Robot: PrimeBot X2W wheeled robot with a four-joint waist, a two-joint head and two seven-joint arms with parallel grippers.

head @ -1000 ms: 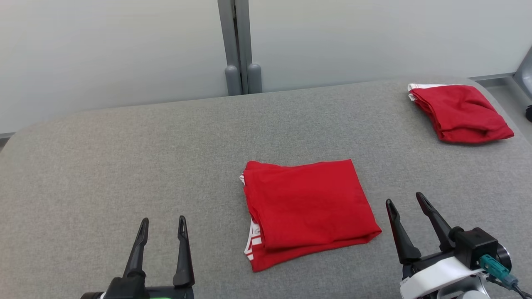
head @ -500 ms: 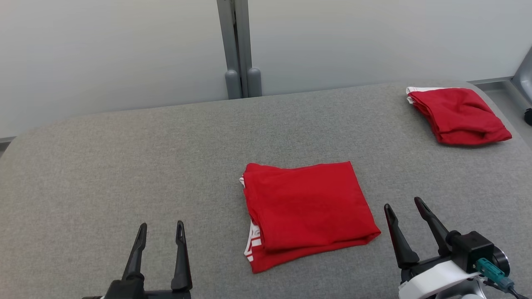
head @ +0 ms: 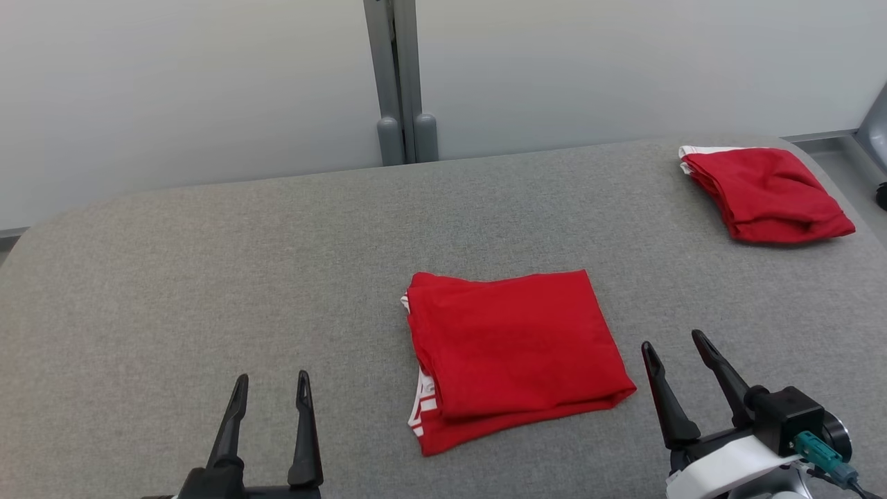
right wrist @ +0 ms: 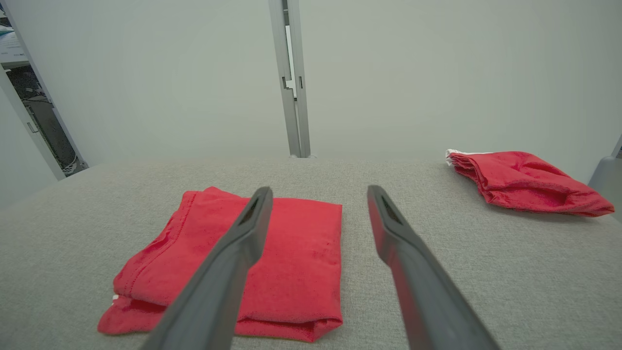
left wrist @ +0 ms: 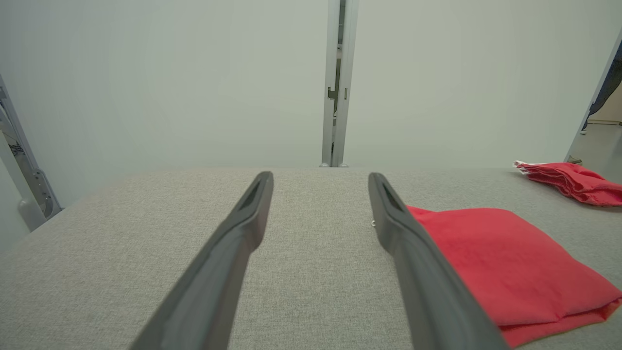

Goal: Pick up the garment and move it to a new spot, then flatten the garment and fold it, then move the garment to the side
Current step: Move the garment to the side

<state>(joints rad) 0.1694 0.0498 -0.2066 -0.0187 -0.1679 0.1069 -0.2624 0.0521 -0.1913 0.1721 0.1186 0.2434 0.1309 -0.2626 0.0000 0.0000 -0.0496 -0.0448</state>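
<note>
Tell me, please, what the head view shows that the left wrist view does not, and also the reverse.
Head view, of the two: the right gripper, open, to the right of the folded red garment and apart from it, and the white stripes at that garment's near left corner.
Left wrist view, of the two: a grey metal frame by the wall at that view's left.
Both: the left gripper, open and empty, the folded red garment, a second red garment near the far right corner of the table, and the grey wall post.
</note>
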